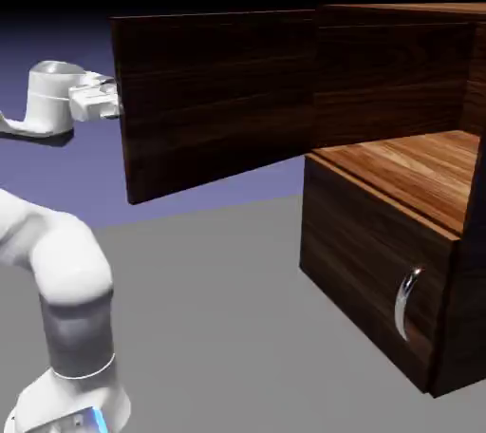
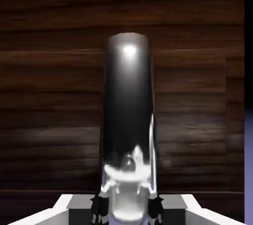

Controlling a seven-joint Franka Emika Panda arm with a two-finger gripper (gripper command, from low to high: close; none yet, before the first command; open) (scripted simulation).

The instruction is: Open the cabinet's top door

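The dark walnut cabinet (image 1: 380, 232) stands at the right of the exterior view. Its top door (image 1: 218, 103) is swung wide open to the left, showing the lighter wood shelf (image 1: 418, 170) inside. My gripper (image 1: 114, 99) is at the door's free left edge, its fingertips hidden behind the panel. In the hand view the door's silver bar handle (image 2: 128, 120) rises large between the two dark fingertips (image 2: 99, 211), with the door's wood (image 2: 49, 95) filling the background. The gripper (image 2: 127, 214) is shut on the handle.
The lower panel (image 1: 370, 270) of the cabinet is closed, with its short curved silver handle (image 1: 406, 303) near the right. My white arm (image 1: 66, 279) rises at the lower left of the exterior view. Grey table (image 1: 228, 327) lies between arm and cabinet.
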